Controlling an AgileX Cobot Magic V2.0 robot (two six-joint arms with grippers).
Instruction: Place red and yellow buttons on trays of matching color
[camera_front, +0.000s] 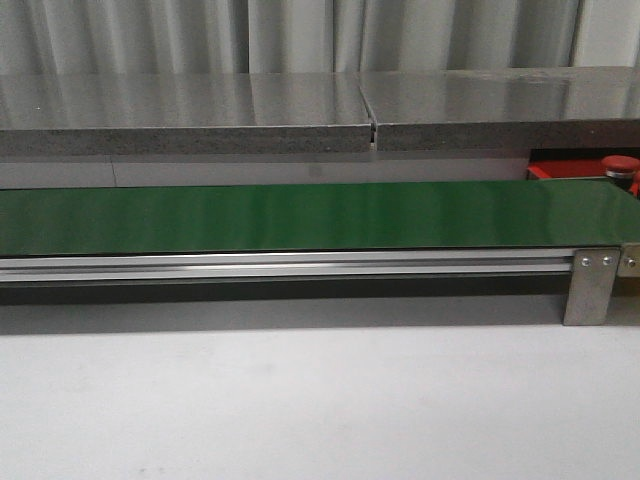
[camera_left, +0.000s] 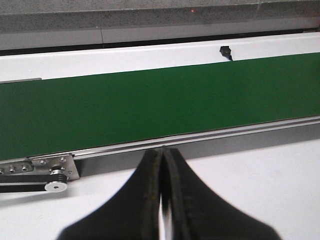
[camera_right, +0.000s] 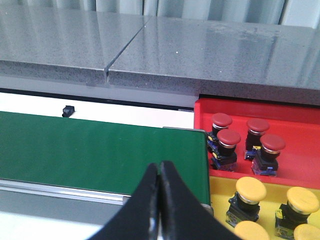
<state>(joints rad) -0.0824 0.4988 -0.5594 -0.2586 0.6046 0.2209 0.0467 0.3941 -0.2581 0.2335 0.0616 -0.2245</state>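
Note:
In the right wrist view several red buttons (camera_right: 229, 138) stand upright in a red tray (camera_right: 300, 145), and several yellow buttons (camera_right: 251, 189) stand in a yellow tray (camera_right: 272, 192) beside it, both past the end of the green belt (camera_right: 100, 147). My right gripper (camera_right: 160, 167) is shut and empty over the belt's near edge. My left gripper (camera_left: 162, 152) is shut and empty by the belt's near rail. In the front view a red button (camera_front: 619, 164) and a bit of the red tray (camera_front: 560, 170) show at far right. Neither gripper shows there.
The long green belt (camera_front: 300, 215) has an aluminium rail (camera_front: 280, 265) and a bracket (camera_front: 592, 285) at its right end. A grey stone ledge (camera_front: 300, 110) runs behind it. A small black sensor (camera_left: 225, 50) sits behind the belt. White table (camera_front: 300, 410) lies in front.

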